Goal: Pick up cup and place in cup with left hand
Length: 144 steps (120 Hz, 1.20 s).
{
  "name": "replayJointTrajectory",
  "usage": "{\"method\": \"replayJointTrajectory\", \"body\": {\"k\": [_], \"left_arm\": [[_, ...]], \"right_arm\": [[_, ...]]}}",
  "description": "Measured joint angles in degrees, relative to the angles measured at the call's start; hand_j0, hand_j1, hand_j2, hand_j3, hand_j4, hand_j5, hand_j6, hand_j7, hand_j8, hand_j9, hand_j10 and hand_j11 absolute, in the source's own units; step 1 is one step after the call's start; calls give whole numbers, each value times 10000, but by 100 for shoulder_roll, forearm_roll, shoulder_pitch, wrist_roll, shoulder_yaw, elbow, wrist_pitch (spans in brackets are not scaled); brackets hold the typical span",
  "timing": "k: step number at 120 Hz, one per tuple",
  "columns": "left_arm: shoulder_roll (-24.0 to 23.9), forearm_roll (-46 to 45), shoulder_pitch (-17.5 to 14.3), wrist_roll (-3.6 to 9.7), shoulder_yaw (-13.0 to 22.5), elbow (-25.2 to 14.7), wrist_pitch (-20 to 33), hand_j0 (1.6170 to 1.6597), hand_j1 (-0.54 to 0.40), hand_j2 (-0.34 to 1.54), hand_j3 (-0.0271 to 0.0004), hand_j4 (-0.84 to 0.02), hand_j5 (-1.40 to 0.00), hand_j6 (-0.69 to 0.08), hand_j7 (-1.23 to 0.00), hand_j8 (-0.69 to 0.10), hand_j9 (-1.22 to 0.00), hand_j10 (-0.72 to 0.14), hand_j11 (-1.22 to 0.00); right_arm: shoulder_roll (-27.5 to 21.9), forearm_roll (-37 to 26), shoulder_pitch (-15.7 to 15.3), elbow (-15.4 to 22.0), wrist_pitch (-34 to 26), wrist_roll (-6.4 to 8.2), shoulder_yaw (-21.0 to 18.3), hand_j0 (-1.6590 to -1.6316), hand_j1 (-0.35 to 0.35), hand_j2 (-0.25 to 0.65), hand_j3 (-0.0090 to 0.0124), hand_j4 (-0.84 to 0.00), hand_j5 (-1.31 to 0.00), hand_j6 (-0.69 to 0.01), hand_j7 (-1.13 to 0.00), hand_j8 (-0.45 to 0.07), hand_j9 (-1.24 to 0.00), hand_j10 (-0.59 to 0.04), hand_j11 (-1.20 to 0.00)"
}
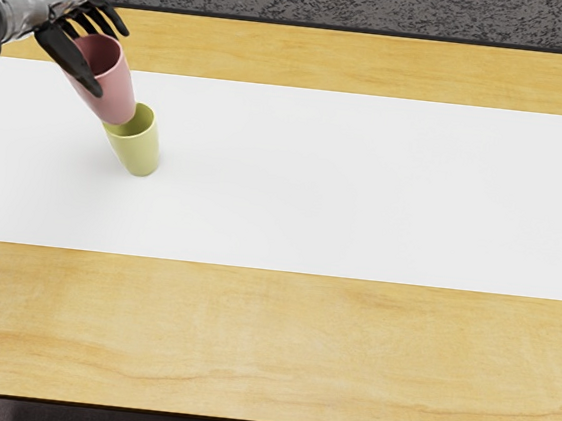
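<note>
The silver-and-black left hand pinched the tapered, smooth pink cup between thumb and fingers, its base by the mouth of the yellow-green tapered cup, scene left. Lifting looked done; nesting and release remained.

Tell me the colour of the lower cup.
Yellow-green: the lower cup shows best in the head view.

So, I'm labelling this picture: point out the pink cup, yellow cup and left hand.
Pink cup (121,91), head view, outer wall.
Yellow cup (142,154), head view, outer wall.
Left hand (65,4), head view, back of the hand.
</note>
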Motion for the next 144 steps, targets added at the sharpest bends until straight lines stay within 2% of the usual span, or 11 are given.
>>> {"method": "replayJointTrajectory", "body": {"k": [58, 109, 125, 144], "left_arm": [[-71, 25, 9, -24, -69, 40, 43, 16567, -1155, 1988, 0, -4654, -6243, -4059, -6263, -3416, -6225, -4276, -6206], [-132, 41, 185, -38, -159, 50, 58, 16569, -1170, 1961, 0, -4592, -6152, -4064, -6150, -3430, -6109, -4265, -6104], [-132, 43, 185, -46, -171, 50, 76, 16575, -1163, 1772, 0, -4291, -5693, -4009, -5695, -3541, -5649, -4278, -5653], [-132, 41, 281, -55, -270, 51, 124, 16578, -181, 1095, 0, -3281, -4301, -3155, -4300, -2941, -4278, -3274, -4279]], "right_arm": [[0, 0, 0, 0, 1, 0, 0, -16581, -3352, -24, 0, -114, -149, -113, -149, -113, -149, -114, -149], [0, -1, 0, 0, 1, 0, 0, -16581, -3352, -24, 0, -113, -149, -112, -149, -113, -149, -113, -149], [0, 0, 0, 0, 1, 0, 0, -16581, -3352, -24, 0, -113, -149, -112, -149, -113, -149, -113, -149], [0, -1, 0, 0, 0, 0, 0, -16581, -3352, -24, 0, -113, -149, -112, -149, -113, -149, -113, -149]]}}
